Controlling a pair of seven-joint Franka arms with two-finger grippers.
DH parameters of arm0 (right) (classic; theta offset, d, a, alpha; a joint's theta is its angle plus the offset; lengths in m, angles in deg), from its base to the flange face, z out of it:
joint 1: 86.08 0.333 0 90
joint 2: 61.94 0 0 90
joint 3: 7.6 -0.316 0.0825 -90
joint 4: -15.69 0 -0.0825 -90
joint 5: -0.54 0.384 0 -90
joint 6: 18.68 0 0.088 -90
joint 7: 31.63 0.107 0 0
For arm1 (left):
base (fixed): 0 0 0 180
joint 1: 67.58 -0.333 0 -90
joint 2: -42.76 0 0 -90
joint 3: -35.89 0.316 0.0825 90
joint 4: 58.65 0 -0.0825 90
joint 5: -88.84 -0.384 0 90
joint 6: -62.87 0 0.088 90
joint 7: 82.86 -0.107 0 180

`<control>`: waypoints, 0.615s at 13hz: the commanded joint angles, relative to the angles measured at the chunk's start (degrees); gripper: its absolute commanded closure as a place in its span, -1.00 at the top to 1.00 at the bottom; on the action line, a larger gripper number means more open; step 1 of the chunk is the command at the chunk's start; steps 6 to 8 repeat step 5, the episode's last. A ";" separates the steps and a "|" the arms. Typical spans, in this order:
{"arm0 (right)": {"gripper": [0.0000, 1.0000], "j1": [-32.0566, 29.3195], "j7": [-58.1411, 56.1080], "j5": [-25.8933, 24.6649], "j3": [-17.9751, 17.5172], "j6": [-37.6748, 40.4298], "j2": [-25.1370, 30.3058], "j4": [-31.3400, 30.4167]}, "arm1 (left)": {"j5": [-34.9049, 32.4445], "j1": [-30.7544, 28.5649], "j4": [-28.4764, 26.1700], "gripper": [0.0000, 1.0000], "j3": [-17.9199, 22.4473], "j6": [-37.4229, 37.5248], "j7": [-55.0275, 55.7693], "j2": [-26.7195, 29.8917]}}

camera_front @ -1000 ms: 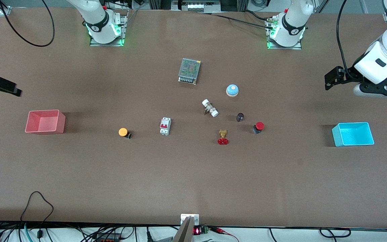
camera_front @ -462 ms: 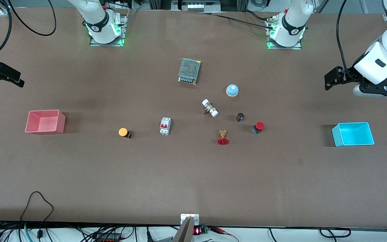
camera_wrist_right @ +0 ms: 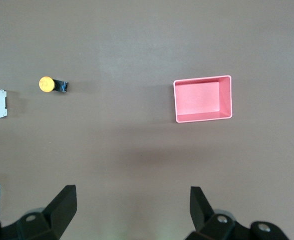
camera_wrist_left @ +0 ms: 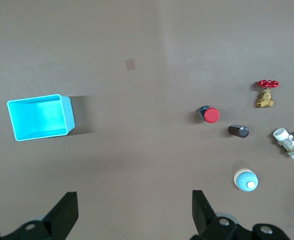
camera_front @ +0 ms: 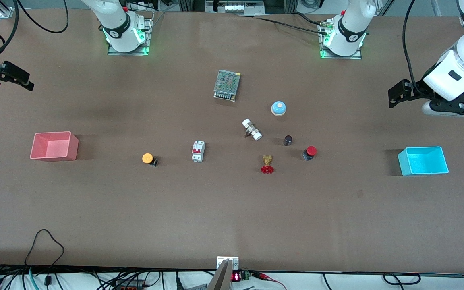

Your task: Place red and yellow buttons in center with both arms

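The yellow button [camera_front: 148, 158] lies on its side on the brown tabletop [camera_front: 232, 209], toward the right arm's end; it also shows in the right wrist view [camera_wrist_right: 46, 84]. The red button [camera_front: 310, 151] lies toward the left arm's end and shows in the left wrist view [camera_wrist_left: 211, 115]. My right gripper [camera_front: 9, 76] hangs open and empty high over the table's right-arm end [camera_wrist_right: 131, 191]. My left gripper [camera_front: 402, 93] hangs open and empty high over the left-arm end [camera_wrist_left: 134, 196]. Both are well away from the buttons.
Between the buttons lie a white breaker [camera_front: 198, 151], a brass valve with a red handwheel [camera_front: 267, 164], a dark cylinder [camera_front: 288, 140], a white-capped fitting [camera_front: 252, 129], a blue bell [camera_front: 278, 108] and a mesh power supply [camera_front: 227, 85]. A pink bin [camera_front: 54, 146] and a blue bin [camera_front: 423, 160] stand at the table's ends.
My right gripper has moved away from the front camera, up the table's right-arm end. My left gripper has barely shifted. The buttons have not moved.
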 commanded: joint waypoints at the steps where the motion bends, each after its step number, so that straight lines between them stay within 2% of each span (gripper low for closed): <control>1: 1.00 -0.56 0.58 -0.59 -0.61 0.23 1.77 -1.40 | 0.61 0.09 1.33 1.00 0.01 0.83 -1.05 -0.64; 8: 1.00 -0.47 0.31 -0.59 -0.61 0.24 1.77 -1.23 | 0.61 0.00 1.33 1.00 0.01 1.36 -1.05 -0.56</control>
